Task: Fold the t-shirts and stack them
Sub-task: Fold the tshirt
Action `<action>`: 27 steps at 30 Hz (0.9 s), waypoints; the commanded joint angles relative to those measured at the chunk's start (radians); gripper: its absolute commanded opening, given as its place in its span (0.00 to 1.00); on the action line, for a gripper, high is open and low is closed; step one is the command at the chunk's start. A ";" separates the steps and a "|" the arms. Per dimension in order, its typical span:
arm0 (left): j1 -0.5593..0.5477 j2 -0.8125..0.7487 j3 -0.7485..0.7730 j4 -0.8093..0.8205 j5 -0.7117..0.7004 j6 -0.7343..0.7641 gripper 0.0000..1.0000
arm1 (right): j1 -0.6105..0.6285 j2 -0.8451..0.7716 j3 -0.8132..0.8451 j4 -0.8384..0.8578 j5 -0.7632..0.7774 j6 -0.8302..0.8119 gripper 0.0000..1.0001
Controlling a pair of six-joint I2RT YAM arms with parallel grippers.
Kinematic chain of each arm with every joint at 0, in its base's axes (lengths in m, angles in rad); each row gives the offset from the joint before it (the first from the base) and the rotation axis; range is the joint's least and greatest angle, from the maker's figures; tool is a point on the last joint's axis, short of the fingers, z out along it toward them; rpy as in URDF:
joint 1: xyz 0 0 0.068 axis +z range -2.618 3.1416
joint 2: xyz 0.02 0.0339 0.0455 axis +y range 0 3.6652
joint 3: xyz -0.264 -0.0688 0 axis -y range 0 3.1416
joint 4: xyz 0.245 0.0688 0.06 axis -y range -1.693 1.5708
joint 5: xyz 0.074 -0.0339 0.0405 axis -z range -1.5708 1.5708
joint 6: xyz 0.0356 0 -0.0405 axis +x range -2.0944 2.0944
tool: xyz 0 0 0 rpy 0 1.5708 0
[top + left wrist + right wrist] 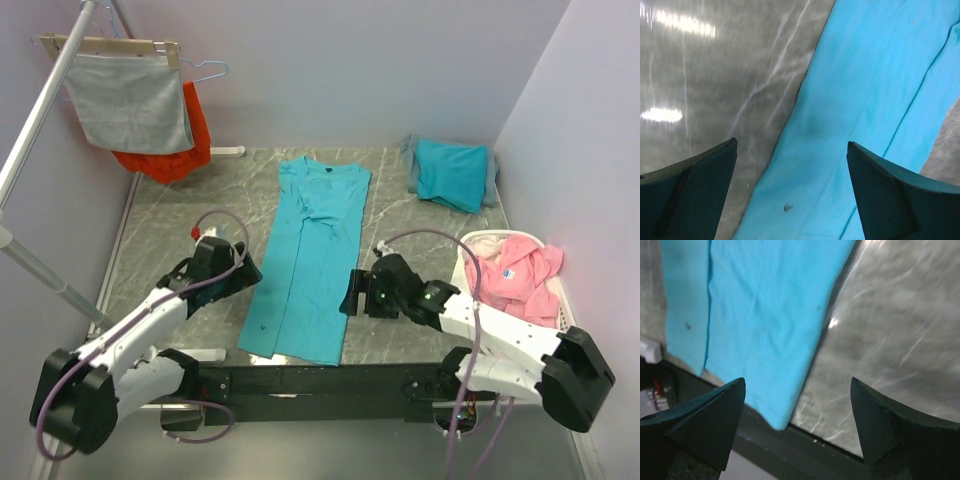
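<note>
- The shirt (310, 265) is lying on the counter (170, 215) as a long narrow strip, its hem reaching the counter's near edge.
- The left pincer (248, 272) and right pincer (350, 293) are hovering released, just beside the shirt's long sides.
- Likely risk: pinching only the top layer would be pulling the strip open.

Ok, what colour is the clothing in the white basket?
Pink; the crumpled pink clothing shows best in the top external view.
</note>
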 commanded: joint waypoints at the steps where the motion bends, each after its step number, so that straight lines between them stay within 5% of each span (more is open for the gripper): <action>1: -0.072 -0.135 -0.110 -0.102 -0.044 -0.177 0.95 | 0.116 -0.075 -0.063 -0.012 0.055 0.195 0.91; 9: -0.274 -0.211 -0.196 -0.208 -0.104 -0.407 0.89 | 0.293 0.001 -0.134 0.103 0.049 0.313 0.91; 27: -0.414 -0.377 -0.278 -0.374 -0.127 -0.587 0.63 | 0.446 0.134 -0.117 0.167 0.081 0.436 0.80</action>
